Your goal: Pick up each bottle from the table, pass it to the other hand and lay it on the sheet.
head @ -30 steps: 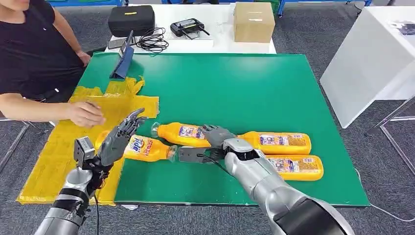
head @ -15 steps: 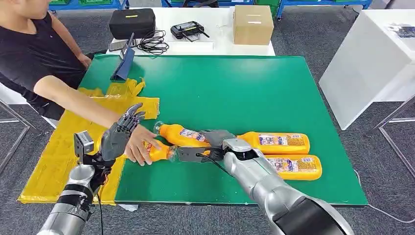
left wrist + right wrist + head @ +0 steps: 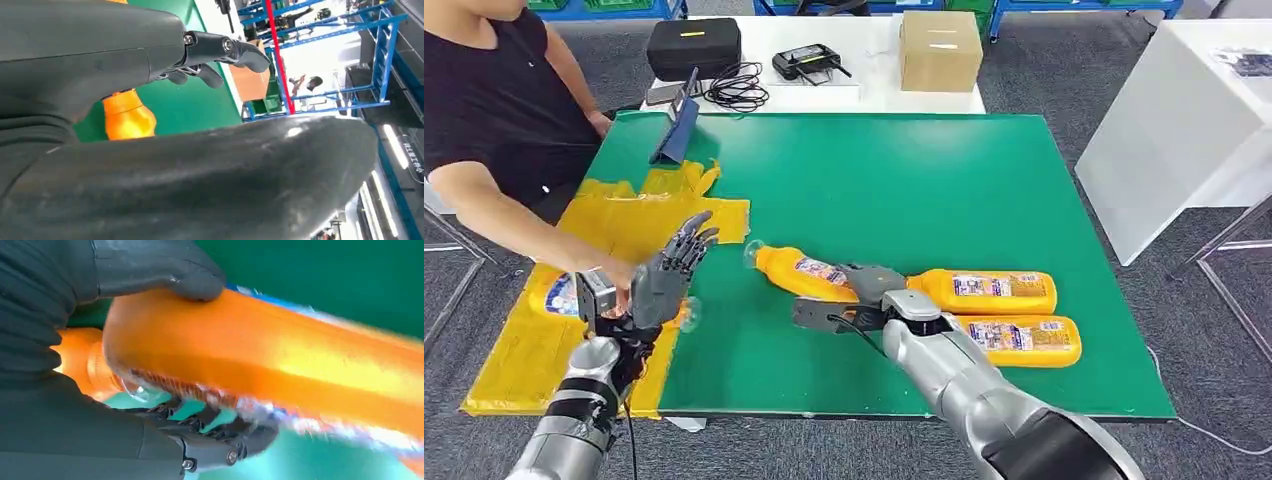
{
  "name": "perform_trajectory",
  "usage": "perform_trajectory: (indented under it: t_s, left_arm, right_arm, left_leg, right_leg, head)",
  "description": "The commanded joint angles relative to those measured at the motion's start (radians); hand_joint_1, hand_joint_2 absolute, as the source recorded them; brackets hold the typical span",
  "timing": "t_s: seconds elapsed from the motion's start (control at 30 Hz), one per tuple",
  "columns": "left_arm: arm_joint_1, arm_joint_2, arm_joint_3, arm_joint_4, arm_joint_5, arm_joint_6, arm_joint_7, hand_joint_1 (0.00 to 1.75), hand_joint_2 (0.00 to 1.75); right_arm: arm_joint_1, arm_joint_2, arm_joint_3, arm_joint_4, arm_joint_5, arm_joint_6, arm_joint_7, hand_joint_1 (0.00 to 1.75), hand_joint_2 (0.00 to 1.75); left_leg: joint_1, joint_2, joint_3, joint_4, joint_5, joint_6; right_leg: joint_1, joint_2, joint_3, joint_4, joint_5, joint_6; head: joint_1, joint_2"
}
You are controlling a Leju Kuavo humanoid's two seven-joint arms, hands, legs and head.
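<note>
The orange bottle (image 3: 804, 273) in play lies tilted on the green counter (image 3: 924, 180), cap toward the left, its base end grasped by the right hand (image 3: 864, 295), thumb on top and fingers curled beneath in the right wrist view. To do this step well, I judge the right hand should lift the bottle clear of the two bottles (image 3: 999, 315) just beside it, keep it level, and carry it toward the left hand (image 3: 667, 280), which is raised with fingers spread and grasping nothing; the left should close around the bottle's neck end before the right lets go. Farther left, another bottle (image 3: 559, 297) lies on the yellow sheet (image 3: 634, 215), where a person's hand (image 3: 619, 275) reaches; its middle is hidden behind the left hand and wrist camera. Whether that person touches it cannot be told. The right wrist view is motion-blurred, so the label is unreadable.
</note>
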Motion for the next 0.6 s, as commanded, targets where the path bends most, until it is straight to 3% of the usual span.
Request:
perform_trajectory:
  t_s: [0.03,0.07,0.6]
  left_arm:
    - [-0.078,-0.047,0.010,0.111,-0.015,0.006,0.004,0.00,0.00]
    - [-0.076,-0.047,0.010,0.109,-0.015,0.010,0.004,0.00,0.00]
    - [-0.059,-0.042,0.008,0.101,-0.011,0.015,0.004,0.00,0.00]
  right_arm:
    - [0.064,-0.035,-0.050,0.082,-0.001,0.060,0.031,0.00,1.75]
    - [0.066,-0.036,-0.070,0.079,-0.014,0.044,0.020,1.75,1.75]
    - [0.060,-0.040,-0.137,0.065,-0.047,-0.052,-0.031,1.75,1.75]
  left_leg:
    - [0.000,-0.006,-0.002,-0.003,0.003,0.002]
    - [0.000,-0.004,0.000,-0.002,0.001,0.001]
    - [0.000,-0.001,0.000,-0.001,0.001,0.001]
  right_leg:
    - [0.000,-0.007,0.001,-0.004,0.001,0.001]
    - [0.001,-0.004,0.002,-0.003,0.001,0.001]
    - [0.000,-0.001,0.001,-0.002,0.001,0.000]
  head:
    - [-0.001,0.000]
    - [0.002,0.000]
    - [0.001,0.000]
